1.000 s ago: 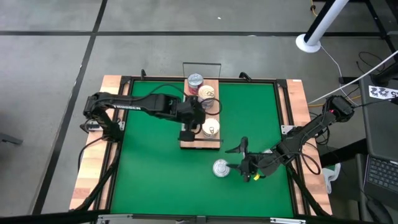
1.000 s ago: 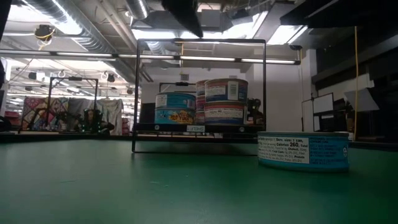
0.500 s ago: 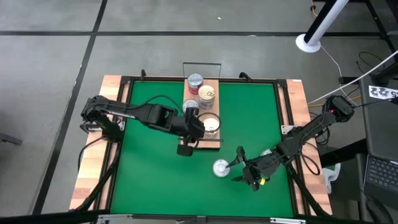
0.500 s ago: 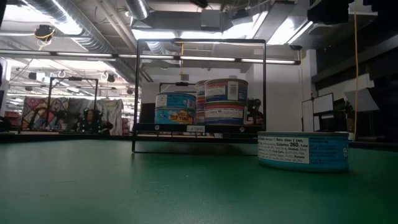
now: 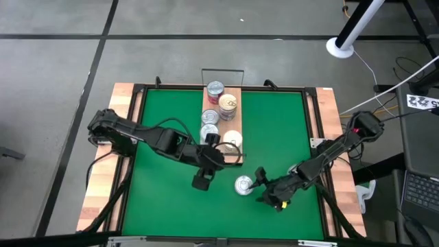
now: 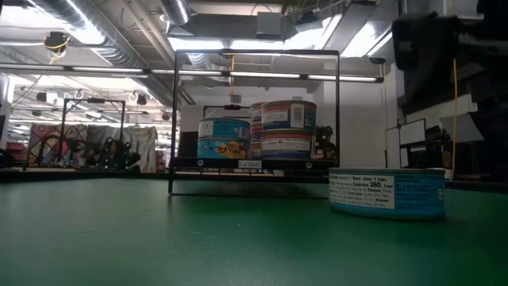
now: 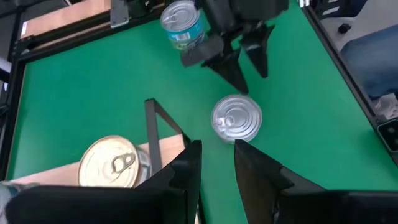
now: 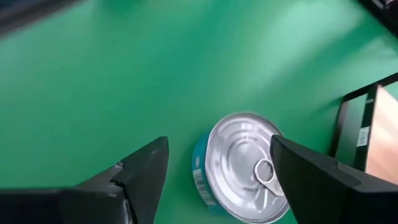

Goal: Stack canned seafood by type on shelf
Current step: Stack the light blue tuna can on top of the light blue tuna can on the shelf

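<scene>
The shelf [image 5: 237, 121] lies on the green mat and carries several tins of canned seafood, the nearest a cream-gold one [image 5: 233, 140]. In the low view at least four of them stand stacked [image 6: 287, 129] in twos. A silver-topped, blue-sided tin [image 5: 243, 184] rests on its base on the mat. My left gripper [image 7: 217, 149] hangs open and empty off the shelf's near end [image 5: 209, 170], pointing at that tin. My right gripper [image 8: 219, 142] is wide open just right of the tin [image 5: 260, 184], its fingers short of it and touching nothing.
In the left wrist view another blue-labelled tin [image 7: 180, 22] shows beyond my right gripper's fingers. The shelf's dark wire rail [image 7: 163, 124] stands at its near end, between the cream-gold tin and the mat. Bare green mat stretches to the left [image 5: 164, 185].
My left gripper has drawn back from above the shelf toward the table's near edge, empty; the cream-gold tin stays on the shelf. My right gripper has sunk toward the silver-topped tin and turned, still wide open. The tin has not moved.
</scene>
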Controlling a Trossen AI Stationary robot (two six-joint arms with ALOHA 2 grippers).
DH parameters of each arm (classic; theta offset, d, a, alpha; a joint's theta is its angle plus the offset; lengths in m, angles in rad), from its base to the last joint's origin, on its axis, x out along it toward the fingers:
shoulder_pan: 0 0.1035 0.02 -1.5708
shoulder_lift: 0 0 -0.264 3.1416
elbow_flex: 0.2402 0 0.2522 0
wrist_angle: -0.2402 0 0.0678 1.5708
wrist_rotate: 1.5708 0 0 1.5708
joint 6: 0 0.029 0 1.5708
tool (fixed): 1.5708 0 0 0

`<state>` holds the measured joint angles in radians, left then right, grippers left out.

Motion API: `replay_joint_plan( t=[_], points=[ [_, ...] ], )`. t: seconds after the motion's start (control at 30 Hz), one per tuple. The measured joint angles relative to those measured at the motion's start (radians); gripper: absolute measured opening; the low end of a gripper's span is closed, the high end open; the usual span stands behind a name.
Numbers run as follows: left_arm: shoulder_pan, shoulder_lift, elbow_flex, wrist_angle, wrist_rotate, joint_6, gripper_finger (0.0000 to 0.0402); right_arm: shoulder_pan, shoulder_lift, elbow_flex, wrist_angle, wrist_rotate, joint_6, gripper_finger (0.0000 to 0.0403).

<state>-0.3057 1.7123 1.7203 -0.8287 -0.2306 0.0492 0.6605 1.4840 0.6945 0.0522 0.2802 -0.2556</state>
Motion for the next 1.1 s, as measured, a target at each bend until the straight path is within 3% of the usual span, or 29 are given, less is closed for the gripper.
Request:
replay_joint_plan(
  t=[0.47,0.8,1.1],
  points=[
    [-0.017,0.038,-0.020,0.035,-0.001,-0.007,0.0090,0.000,0.112,0.000,-0.037,0.033,-0.022,0.0279],
    [-0.015,0.063,-0.020,0.033,-0.001,-0.010,0.0090,0.000,0.119,0.000,-0.080,0.041,-0.045,0.0277],
    [-0.015,0.092,-0.021,0.033,-0.001,0.001,0.0090,0.000,0.118,0.000,-0.080,0.049,-0.046,0.0194]
  ],
)
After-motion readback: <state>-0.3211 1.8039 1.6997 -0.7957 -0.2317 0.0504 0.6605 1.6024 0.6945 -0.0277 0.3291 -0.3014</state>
